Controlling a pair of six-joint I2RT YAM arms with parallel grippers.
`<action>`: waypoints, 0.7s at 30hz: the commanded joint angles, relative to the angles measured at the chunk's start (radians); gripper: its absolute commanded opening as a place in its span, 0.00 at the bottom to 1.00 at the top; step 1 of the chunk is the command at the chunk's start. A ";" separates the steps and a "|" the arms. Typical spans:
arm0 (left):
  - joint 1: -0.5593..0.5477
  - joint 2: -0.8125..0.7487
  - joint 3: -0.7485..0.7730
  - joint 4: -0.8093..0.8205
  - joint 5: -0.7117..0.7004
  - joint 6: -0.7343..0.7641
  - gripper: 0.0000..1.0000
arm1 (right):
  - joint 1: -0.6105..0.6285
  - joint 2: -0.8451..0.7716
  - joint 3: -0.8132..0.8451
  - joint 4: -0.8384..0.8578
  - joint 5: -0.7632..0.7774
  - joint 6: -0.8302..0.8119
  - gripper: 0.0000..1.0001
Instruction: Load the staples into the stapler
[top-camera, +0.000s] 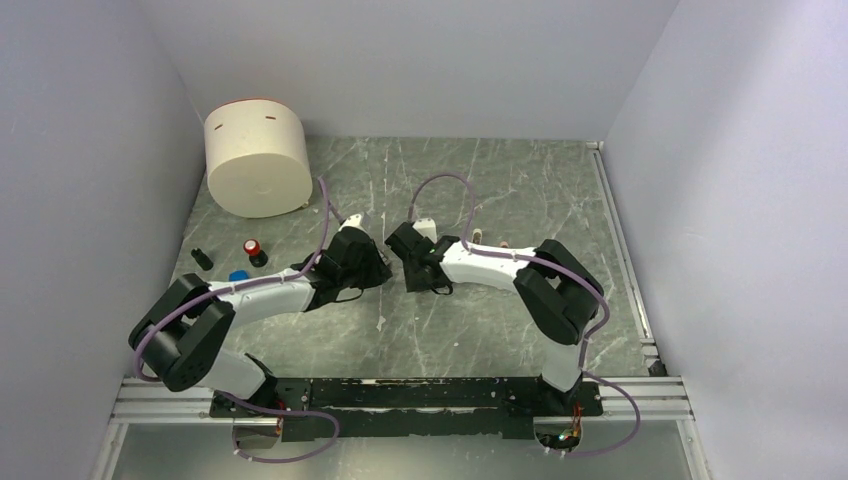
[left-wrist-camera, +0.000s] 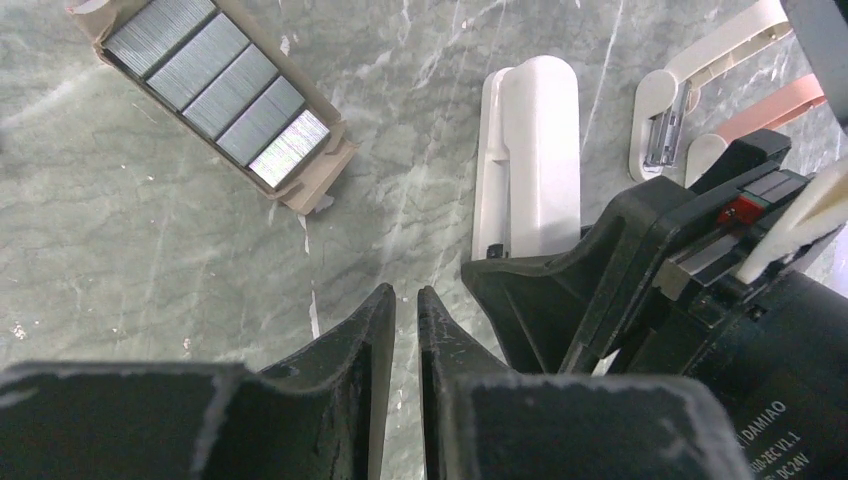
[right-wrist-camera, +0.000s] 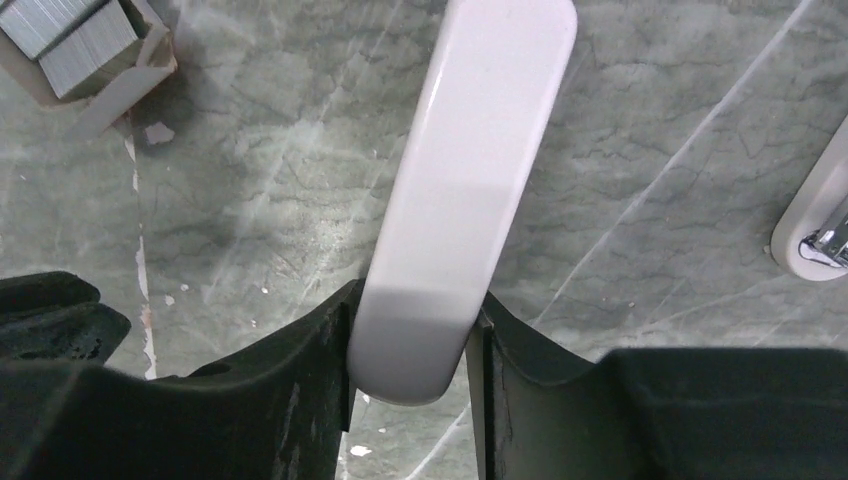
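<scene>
Stapler (right-wrist-camera: 465, 190) lies flat on the table (right-wrist-camera: 650, 150), near end pinched by the right gripper (right-wrist-camera: 410, 340); the left gripper (left-wrist-camera: 406, 300) hangs almost closed, empty. A firm, level hold is needed (staples (left-wrist-camera: 215, 85) sit boxed nearby) before opening it.

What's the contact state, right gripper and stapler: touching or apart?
Touching. Right wrist view: the stapler sits between the fingers of the right gripper, both flush against its sides, no gap.

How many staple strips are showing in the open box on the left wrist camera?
5. The staple strips lie side by side in one row in the open box, from the frame's upper left down to the shiny one. More may lie underneath.
</scene>
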 joint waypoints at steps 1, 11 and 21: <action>0.006 -0.030 -0.009 -0.007 -0.036 0.012 0.20 | -0.007 0.037 -0.008 0.036 -0.005 0.020 0.40; 0.012 -0.061 -0.018 -0.025 -0.064 0.008 0.20 | -0.075 0.158 0.110 0.152 0.030 -0.037 0.35; 0.014 -0.097 -0.027 0.010 -0.037 0.026 0.26 | -0.115 0.086 0.164 0.144 0.024 -0.079 0.57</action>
